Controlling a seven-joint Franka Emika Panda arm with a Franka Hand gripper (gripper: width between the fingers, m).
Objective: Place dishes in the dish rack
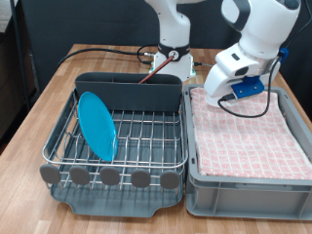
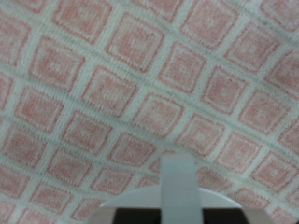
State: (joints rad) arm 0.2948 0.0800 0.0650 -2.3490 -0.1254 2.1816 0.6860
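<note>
The light-blue plate [image 1: 97, 125] stands on edge in the dish rack [image 1: 146, 178], at the rack's left in the exterior view. My gripper [image 1: 220, 90] hangs low over the far left corner of the cloth-lined bin, its fingertips hidden there by the hand. In the wrist view the gripper [image 2: 177, 179] shows as one grey strip at the centre, closed, with the hand's own pale curved edge and dark underside behind it. The gripper is just above the pink checked cloth [image 2: 121, 84]. The wooden spoon's handle sticks up from the rack's grey caddy.
The grey bin [image 1: 244, 187] lined with pink checked cloth [image 1: 249, 136] sits right of the rack. The rack's tall grey caddy [image 1: 127, 93] runs along its far side. My arm's base [image 1: 174, 49] and cables [image 1: 107, 54] lie behind on the wooden table [image 1: 39, 107].
</note>
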